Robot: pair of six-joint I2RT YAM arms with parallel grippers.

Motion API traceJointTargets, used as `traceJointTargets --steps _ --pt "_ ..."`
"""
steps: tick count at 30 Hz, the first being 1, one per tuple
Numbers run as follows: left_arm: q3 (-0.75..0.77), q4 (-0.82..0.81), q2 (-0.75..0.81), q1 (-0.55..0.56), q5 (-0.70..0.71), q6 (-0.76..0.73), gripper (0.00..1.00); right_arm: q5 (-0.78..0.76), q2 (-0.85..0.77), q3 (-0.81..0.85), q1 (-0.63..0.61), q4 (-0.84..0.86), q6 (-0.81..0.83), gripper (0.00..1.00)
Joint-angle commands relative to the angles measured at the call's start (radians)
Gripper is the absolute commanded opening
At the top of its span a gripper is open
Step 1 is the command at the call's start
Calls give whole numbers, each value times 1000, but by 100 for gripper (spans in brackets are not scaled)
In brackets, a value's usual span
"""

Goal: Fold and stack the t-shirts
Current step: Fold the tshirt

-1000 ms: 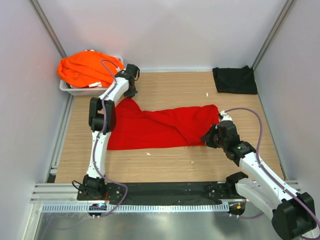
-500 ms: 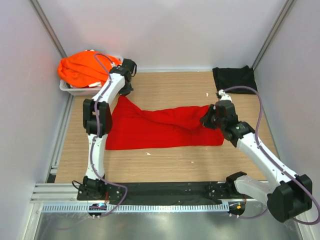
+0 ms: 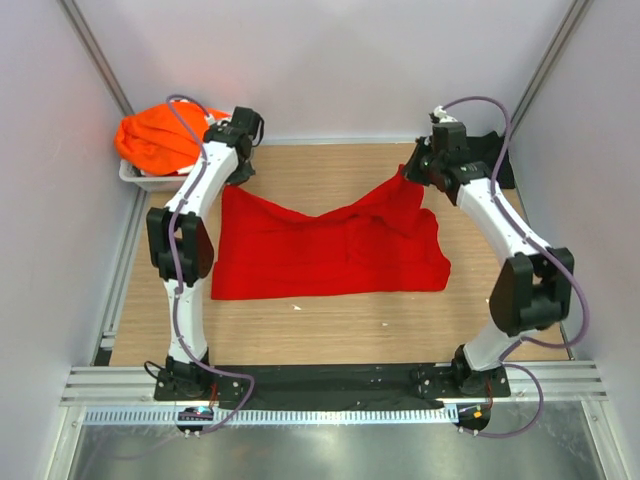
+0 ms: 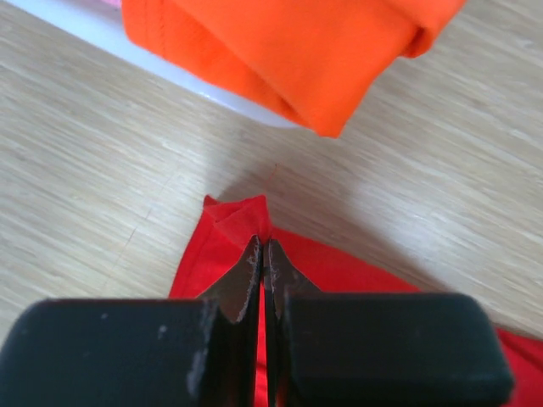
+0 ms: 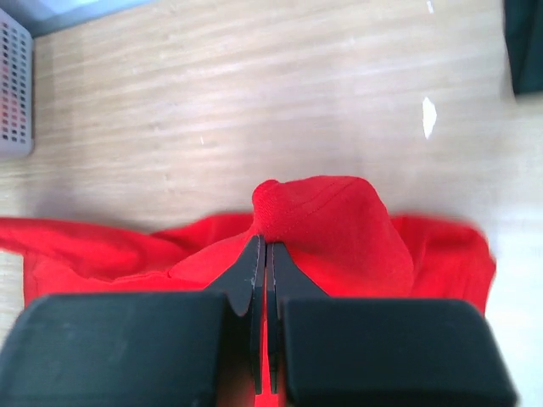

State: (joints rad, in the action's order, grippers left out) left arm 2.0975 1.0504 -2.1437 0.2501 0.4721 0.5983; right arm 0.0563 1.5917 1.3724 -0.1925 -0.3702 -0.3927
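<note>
Where tray point(image 3: 150, 182) sits, orange t-shirts point(image 3: 160, 138) heaped inside.

Wooden table, tray and fittings
A pale wood-grain table point(image 3: 330, 320) lay between grey walls point(image 3: 340, 60); a grey tray point(image 3: 150, 183) sat at its far-left corner, a white scrap point(image 3: 295, 307) near its front edge, a black plate point(image 3: 330, 381) along that edge.

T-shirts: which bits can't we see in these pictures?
Black t-shirt: right wrist view, edge cuts it; top view, right arm covers most.
Orange t-shirts: top view, heaped, count unclear.
Grey tray: mostly under them.
Red t-shirt corners: wrist views, pinched inside left pincer and right pincer.
</note>
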Motion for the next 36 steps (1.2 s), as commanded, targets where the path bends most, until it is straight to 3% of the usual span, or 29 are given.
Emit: traceJointTargets --steps 1,9,23,28,33,36 --pt "-8 30 45 -21 42 17 0 112 113 183 21 16 89 1" --pt "-16 19 50 -66 31 12 0 146 373 546 25 -96 228 1" --pt "36 5 -12 -94 -13 -6 0 45 563 749 25 -36 564 2" --pt "15 5 -2 -92 -29 8 0 155 582 769 22 108 640 2" --pt "-47 -33 18 -92 -39 20 0 390 617 786 5 198 614 1" --pt "-63 -36 12 -92 -44 24 0 393 642 784 -13 209 611 1"
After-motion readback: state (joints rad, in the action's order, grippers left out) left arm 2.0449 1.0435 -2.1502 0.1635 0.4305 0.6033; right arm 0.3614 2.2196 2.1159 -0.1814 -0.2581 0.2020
